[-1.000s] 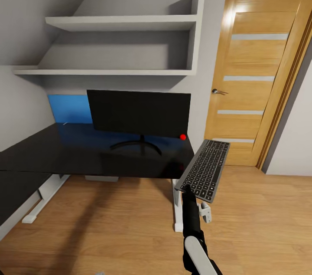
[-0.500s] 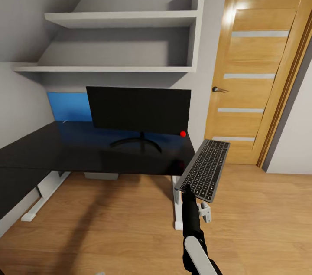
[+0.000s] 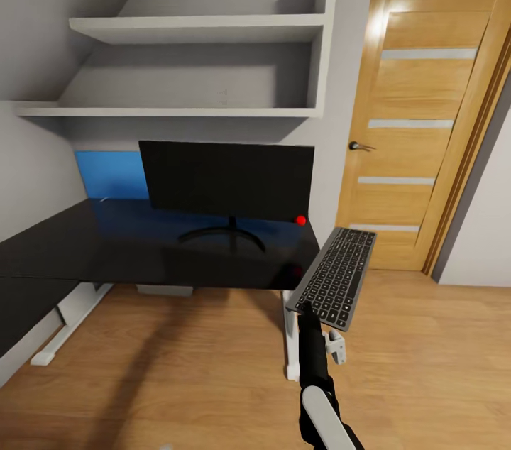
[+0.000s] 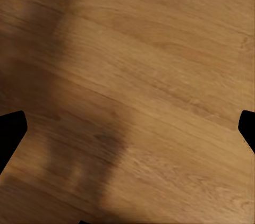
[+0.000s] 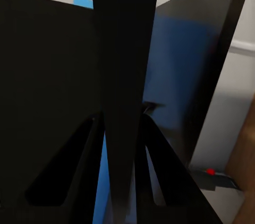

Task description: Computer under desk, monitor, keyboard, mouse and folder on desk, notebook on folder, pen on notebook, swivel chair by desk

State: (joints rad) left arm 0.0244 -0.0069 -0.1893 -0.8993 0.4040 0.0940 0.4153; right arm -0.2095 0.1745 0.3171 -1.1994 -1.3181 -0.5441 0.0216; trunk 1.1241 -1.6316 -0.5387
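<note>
— What's in hand?
— The right gripper (image 3: 309,309) clamps the keyboard (image 3: 333,277) by its near end, tilted, off the desk (image 3: 106,251) corner.
— Next?
— Probably lay it flat before the monitor (image 3: 227,180) — left gripper's jaws look spread over floor.

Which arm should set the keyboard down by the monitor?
Right. The right claw already grips the keyboard just off the desk edge beside the monitor. The left claw faces bare floor.
</note>
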